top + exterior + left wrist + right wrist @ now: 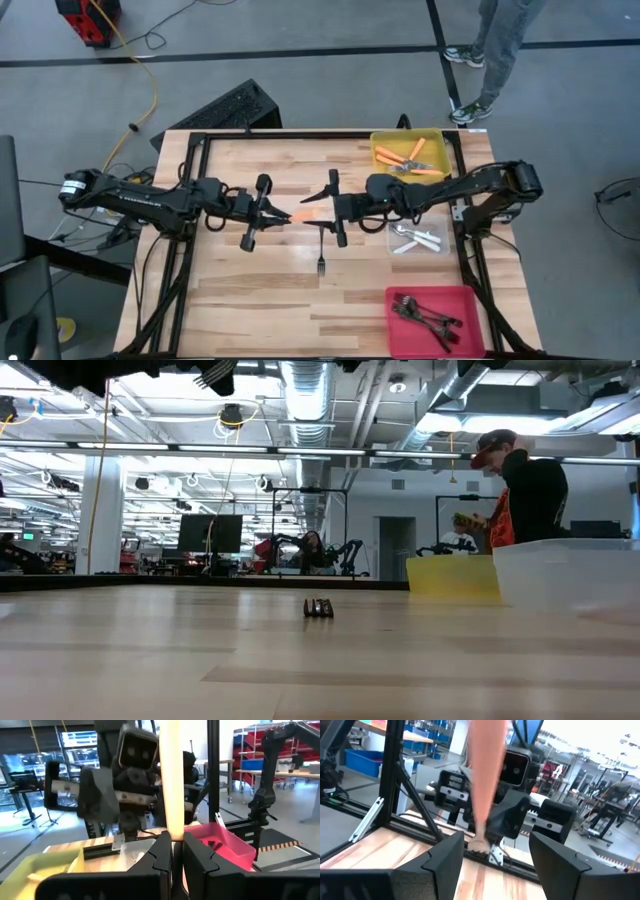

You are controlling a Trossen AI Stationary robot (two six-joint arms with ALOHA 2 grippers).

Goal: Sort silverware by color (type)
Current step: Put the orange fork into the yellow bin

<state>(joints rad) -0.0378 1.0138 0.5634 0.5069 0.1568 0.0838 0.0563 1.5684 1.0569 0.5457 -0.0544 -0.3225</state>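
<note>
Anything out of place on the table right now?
Only one dark grey metal fork lies loose on the bare wood, outside the bins. An orange-handled fork hangs mid-air, pinched by the left hand, between the open fingers of the right hand.

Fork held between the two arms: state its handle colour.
Orange; the fork shows best in the wrist views, gripped by the left gripper.

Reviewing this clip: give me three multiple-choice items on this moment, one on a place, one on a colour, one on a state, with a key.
1. Where does the lone dark fork lie?
A. on the bare table
B. in the red bin
C. in the yellow bin

2. What colour is the fork held by the left gripper?
A. silver
B. orange
C. black

3. How is the right gripper?
A. shut on a fork
B. open
C. out of view

Key: 1 A, it lies on wood below the grippers; 2 B, orange handle between shut fingers; 3 B, its fingers stand apart around the handle.
</note>
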